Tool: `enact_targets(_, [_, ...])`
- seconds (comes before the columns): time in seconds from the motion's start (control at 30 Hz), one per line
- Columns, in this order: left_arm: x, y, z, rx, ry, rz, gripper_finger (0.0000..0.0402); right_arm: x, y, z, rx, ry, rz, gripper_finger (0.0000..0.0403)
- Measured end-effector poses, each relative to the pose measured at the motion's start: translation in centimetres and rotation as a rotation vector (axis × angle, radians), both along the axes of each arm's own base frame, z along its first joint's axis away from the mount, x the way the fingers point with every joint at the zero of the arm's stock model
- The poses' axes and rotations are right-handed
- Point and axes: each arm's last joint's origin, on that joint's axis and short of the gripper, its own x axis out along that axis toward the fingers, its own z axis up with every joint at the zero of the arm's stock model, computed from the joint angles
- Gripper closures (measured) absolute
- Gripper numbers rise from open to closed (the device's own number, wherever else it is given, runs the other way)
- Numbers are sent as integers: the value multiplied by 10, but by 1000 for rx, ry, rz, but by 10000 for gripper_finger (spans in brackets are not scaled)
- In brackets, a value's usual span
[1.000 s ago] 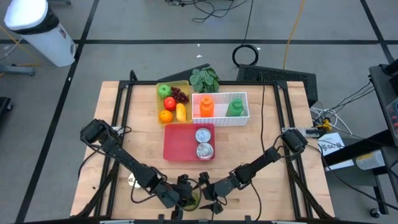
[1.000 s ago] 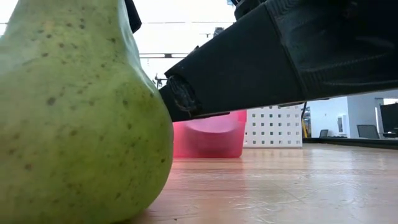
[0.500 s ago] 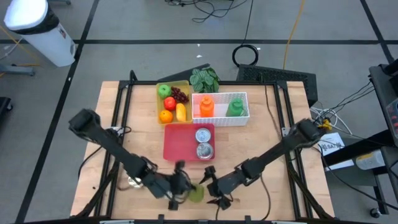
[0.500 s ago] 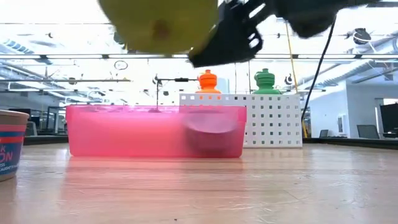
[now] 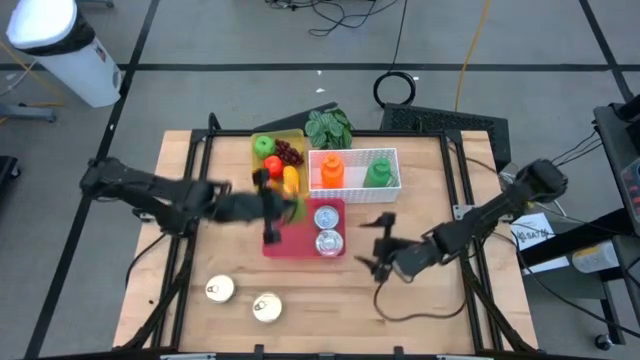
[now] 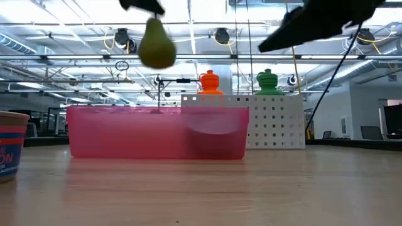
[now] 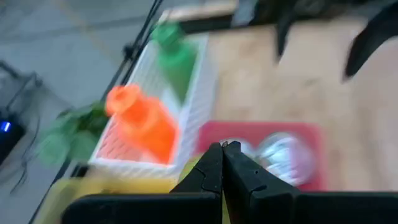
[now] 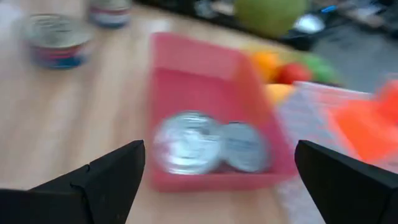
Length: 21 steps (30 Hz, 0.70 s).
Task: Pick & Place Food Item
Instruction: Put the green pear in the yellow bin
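Two arms reach over the wooden tabletop [image 5: 430, 190]. The left end effector [image 5: 268, 205] hangs above the far left corner of the red tray [image 5: 285, 238], close to the yellow fruit tray [image 5: 262, 166], and it is clenched on a green pear [image 6: 156, 45]; the low view shows the pear held by its top, well above the tray's rim, and the left wrist view shows the two fingers pressed almost together. The right end effector [image 5: 378, 245] is just off the red tray's right edge, released, its fingers spread wide with nothing between them. Inside the red tray lie two silver-topped cans [image 5: 327, 229], one behind the other. Behind it stands a white perforated basket [image 5: 390, 192] with an orange bottle [image 5: 333, 170] and a green bottle [image 5: 378, 172]. The yellow tray carries an apple, tomato, grapes, orange and a yellow fruit. Leafy greens [image 5: 329, 127] lie at the far edge. Two more cans [image 5: 243, 299] stand near the front left.
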Motion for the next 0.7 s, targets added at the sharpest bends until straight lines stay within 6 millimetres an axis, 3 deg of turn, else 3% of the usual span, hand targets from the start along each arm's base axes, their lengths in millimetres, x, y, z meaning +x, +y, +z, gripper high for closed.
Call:
enact_targets(0.13, [4, 56, -6, -56, 95, 26, 401, -23, -23, 0, -5, -118, -75, 7])
enact_targets(0.3, [0, 113, -19, -131, 70, 5, 401, -45, -47, -10, 27, -192, -119, 7])
enact_targets(0.5, [-16, 164, -45, -166, 42, 118, 401, -57, -69, -7, -6, -252, -172, 7])
enact_targets(0.7, [-34, 202, -66, -235, -57, 164, 401, -58, -85, 1, -78, -263, -224, 7])
